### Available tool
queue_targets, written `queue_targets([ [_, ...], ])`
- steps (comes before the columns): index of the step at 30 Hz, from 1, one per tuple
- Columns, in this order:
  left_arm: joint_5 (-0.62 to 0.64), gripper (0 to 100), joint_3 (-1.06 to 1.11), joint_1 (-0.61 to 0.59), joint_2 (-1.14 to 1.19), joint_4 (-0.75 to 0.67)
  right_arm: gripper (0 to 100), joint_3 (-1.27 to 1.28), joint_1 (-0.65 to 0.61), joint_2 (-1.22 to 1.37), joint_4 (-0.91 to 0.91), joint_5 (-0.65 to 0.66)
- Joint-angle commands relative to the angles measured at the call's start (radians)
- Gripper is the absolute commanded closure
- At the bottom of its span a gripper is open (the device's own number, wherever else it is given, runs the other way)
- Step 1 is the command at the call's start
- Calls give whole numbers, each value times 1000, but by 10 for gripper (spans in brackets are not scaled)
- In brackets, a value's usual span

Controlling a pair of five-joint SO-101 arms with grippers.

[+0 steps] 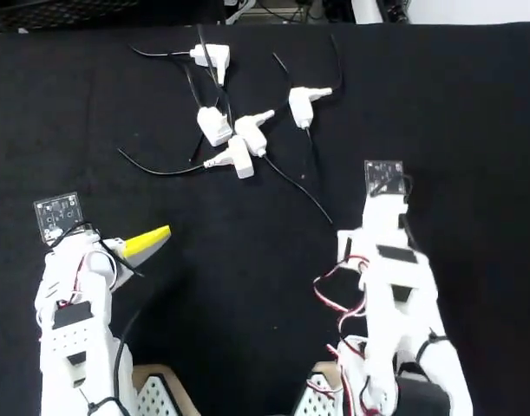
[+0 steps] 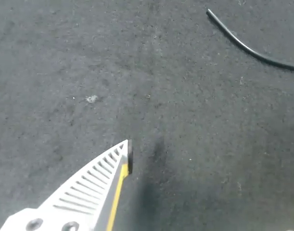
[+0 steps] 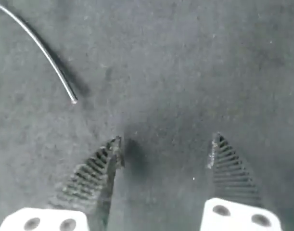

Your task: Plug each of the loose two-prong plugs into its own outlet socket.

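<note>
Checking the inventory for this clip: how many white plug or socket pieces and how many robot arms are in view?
White plug or socket pieces: 5
Robot arms: 2
Total: 7

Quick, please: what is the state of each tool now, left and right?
Left tool: open, holding nothing.
Right tool: open, holding nothing.
</note>
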Motion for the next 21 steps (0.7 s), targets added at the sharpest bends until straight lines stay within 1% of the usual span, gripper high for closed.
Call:
queue_targets([
  [1,-9,381,19,10,-6,3,726,22,-15,-58,-48,11],
  [6,-9,381,19,12,-6,3,726,104,-20,-120,-103,11],
  [10,-9,381,19,15,-6,5,726,180,-72,-174,-198,11],
  [21,-6,381,19,21,-6,5,726,355,-78,-386,-325,11],
])
